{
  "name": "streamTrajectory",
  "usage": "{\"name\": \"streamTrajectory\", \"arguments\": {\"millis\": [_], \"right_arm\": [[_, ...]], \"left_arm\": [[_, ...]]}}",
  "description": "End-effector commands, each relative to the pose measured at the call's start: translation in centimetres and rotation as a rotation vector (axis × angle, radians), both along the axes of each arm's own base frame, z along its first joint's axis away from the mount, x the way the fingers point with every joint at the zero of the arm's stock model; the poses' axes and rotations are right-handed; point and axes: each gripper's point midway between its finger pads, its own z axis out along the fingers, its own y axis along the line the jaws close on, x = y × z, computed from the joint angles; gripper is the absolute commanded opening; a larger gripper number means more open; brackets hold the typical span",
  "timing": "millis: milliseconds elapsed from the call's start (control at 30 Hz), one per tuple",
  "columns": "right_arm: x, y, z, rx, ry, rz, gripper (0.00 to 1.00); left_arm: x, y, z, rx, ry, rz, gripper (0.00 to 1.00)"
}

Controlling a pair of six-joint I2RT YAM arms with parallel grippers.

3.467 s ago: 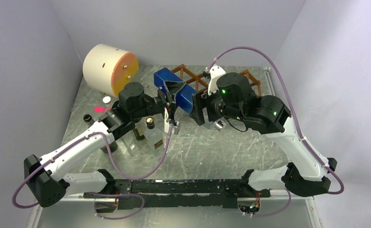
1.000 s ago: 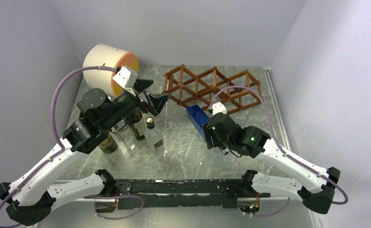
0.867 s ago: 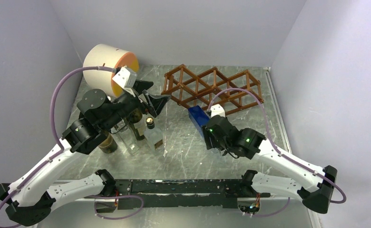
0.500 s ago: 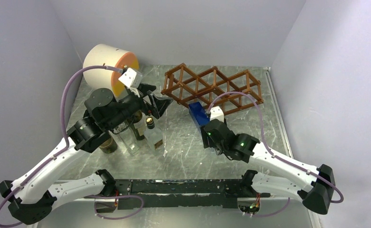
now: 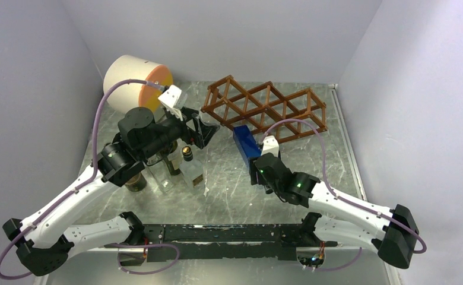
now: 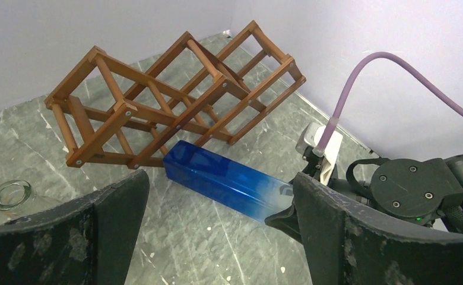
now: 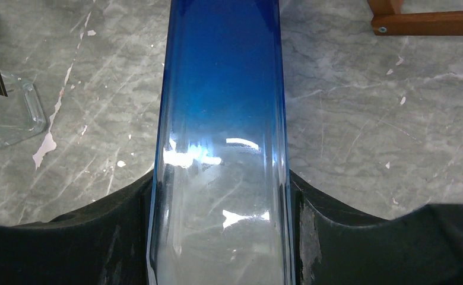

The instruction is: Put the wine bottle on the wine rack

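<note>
Blue bottle point(image 5: 244, 141) in the right gripper's point(image 7: 220, 190) grasp, not yet in the rack point(image 6: 126, 110).

Just right of the cylinder point(image 5: 135, 83), the left gripper point(image 5: 199, 126) hangs above the standing bottles point(image 5: 187, 163), jaws wide apart and empty. The right gripper clamps the clear end of the blue bottle, which lies nearly flat over the table point(image 5: 312, 160). Its blue end is at the rack's near lower rail, outside every cell.

There is one wooden wine rack point(image 5: 265, 110), one blue square bottle point(image 5: 245, 142) and one cream-and-orange cylinder point(image 5: 131, 83). At least four other bottles point(image 5: 190, 169) stand in a group, partly hidden.
</note>
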Motion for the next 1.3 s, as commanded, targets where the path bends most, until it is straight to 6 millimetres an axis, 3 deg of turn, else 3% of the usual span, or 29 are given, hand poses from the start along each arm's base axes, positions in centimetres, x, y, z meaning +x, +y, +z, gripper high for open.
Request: {"name": "streamTrajectory", "arguments": {"millis": [0,200,400,533,900,1267], "right_arm": [[3.1,1.0,6.3,0.201,-0.231,-0.087,0.00],[2.8,0.7,6.6,0.233,-0.268,-0.067,0.00],[3.1,0.7,5.5,0.210,-0.261,-0.078,0.00],[3.8,-0.4,5.6,0.193,-0.289,-0.154,0.00],[4.4,-3.7,5.3,0.202,-0.324,-0.338,0.00],[4.8,-2.8,5.2,0.223,-0.305,-0.289,0.00]], "left_arm": [[0.6,-0.1,1.7,-0.018,-0.037,0.018,0.95],[2.5,-1.5,1.6,-0.022,0.003,0.048,0.95],[4.8,-3.0,1.0,-0.033,0.049,0.086,0.95],[6.7,-4.0,0.7,-0.039,0.105,0.105,0.94],[12.7,-5.2,-2.9,-0.018,0.233,0.185,0.91],[18.7,-9.4,-7.3,0.043,0.317,0.145,0.77]]}}
